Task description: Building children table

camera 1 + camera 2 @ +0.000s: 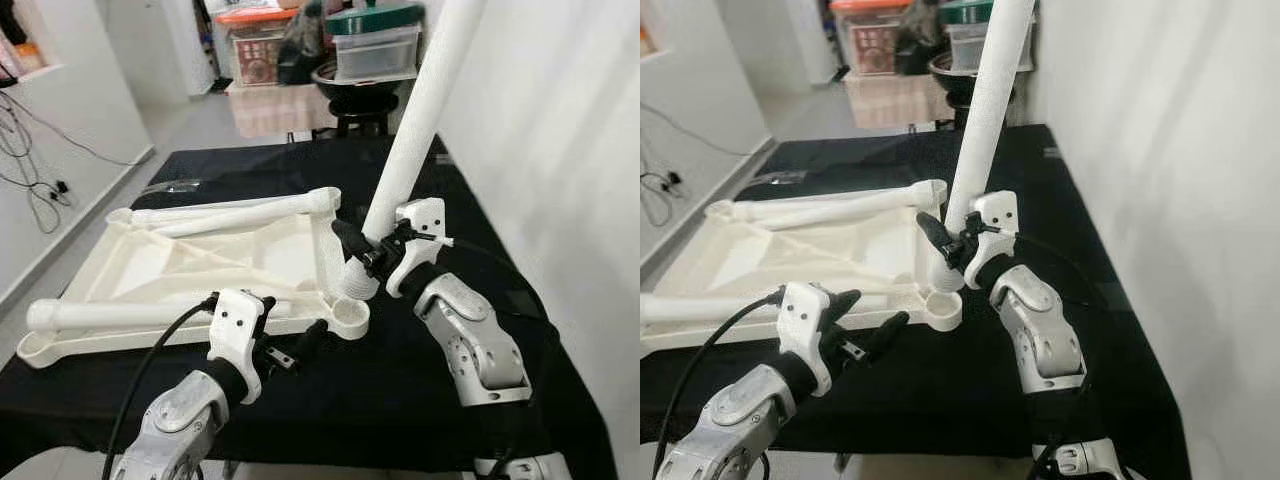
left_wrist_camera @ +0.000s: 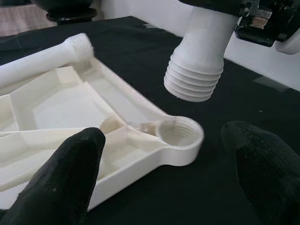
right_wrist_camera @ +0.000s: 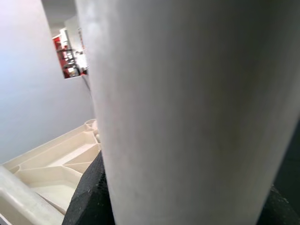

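Leg (image 1: 420, 110), stiff, smooth, top-heavy plastic, is hanging tilted over the socket (image 2: 177, 132); right gripper (image 1: 372, 248) fingers are clenching it low, sensibly; left gripper (image 1: 292, 352), released, is waiting at seven o'clock.

Beyond the far edge of the black-clothed table (image 1: 420, 370): stacked storage bins (image 1: 375, 40), a black stool (image 1: 358, 108). Along the left wall, dangling cables (image 1: 30, 160).

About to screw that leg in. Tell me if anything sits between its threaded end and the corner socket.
Nothing visible does. The right gripper holds the white table leg tilted, its threaded end hanging just above the open corner socket of the tabletop. The left gripper sits open beside the socket.
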`<state>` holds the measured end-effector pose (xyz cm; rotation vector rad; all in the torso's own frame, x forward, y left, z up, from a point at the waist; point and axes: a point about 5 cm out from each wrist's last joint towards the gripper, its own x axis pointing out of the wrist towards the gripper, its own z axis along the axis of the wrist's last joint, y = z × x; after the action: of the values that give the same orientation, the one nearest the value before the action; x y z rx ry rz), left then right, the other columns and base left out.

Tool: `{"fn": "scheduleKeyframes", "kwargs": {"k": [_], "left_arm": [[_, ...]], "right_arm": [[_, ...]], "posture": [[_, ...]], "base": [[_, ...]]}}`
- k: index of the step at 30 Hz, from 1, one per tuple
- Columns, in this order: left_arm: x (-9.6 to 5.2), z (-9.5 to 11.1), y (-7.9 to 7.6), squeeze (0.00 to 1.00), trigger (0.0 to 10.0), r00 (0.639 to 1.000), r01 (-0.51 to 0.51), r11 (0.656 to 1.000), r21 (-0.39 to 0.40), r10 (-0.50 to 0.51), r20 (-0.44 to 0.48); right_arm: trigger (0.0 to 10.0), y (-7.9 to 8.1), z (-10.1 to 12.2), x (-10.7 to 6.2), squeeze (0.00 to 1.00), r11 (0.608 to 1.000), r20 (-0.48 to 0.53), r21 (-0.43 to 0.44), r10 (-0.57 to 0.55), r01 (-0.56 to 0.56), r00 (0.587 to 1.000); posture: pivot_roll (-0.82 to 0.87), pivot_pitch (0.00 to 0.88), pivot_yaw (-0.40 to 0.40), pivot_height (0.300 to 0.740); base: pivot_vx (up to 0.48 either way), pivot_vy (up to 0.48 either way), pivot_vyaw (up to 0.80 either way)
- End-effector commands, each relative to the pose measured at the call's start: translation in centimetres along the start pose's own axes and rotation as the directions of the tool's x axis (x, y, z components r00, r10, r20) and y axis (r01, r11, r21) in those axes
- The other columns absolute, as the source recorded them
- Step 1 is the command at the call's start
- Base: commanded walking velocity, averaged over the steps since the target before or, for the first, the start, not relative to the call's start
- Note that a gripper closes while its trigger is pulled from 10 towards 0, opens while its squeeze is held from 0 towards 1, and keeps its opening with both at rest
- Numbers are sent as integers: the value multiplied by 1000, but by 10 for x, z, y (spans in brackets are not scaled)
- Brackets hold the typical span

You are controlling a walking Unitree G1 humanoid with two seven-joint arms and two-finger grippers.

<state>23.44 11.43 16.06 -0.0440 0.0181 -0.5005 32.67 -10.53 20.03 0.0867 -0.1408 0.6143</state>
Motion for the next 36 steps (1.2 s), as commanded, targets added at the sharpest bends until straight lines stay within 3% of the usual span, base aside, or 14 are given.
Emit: {"fn": "scheduleKeyframes", "kwargs": {"k": [1,8,18,24,36], "left_arm": [[-3,-2,2,0,10000,1000,-25,1000,9,25,-8],[-6,-7,1,0,10000,998,-50,998,40,51,-30],[-14,-13,-2,0,10000,997,-40,997,68,44,-57],[-17,-15,-4,0,10000,997,-42,997,64,46,-58],[-18,-14,2,0,10000,995,-95,995,8,96,-25]], "right_arm": [[10000,8,-1,0,0,999,2,0,49,-49,999],[10000,15,0,-5,0,988,2,0,152,-152,988],[10000,12,-3,-7,0,980,-24,-23,197,-198,980],[10000,-4,-6,-3,0,985,-57,-47,164,-167,985],[10000,-3,-5,-5,0,989,-39,-28,141,-142,989]], "posture": [[-18,42,79,740],[-21,47,80,740],[-16,50,77,740],[-6,51,68,740],[-12,57,68,740]], "base": [[0,0,0],[0,0,0],[0,0,0],[0,0,0],[24,0,0]]}}
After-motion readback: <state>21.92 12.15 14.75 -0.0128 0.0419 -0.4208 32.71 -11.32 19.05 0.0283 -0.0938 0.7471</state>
